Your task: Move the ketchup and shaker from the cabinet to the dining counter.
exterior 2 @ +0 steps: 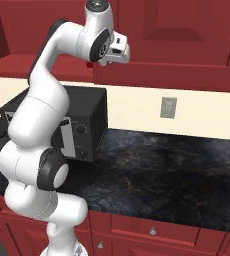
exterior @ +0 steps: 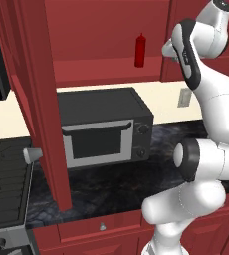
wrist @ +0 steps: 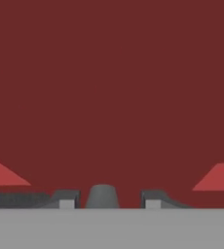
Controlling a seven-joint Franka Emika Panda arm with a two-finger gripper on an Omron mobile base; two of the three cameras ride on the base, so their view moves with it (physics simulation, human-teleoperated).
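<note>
At the bottom centre of the hand view the cabinet door's knob sits between the fingertips [wrist: 66,199], jaws open around it with a gap on each side; I'd squeeze its body squarely, then pull the door open. It sticks out from the front of the closed door, not standing in the cabinet [exterior: 101,30] like the ketchup [exterior: 140,50] upper centre of the left view.
</note>
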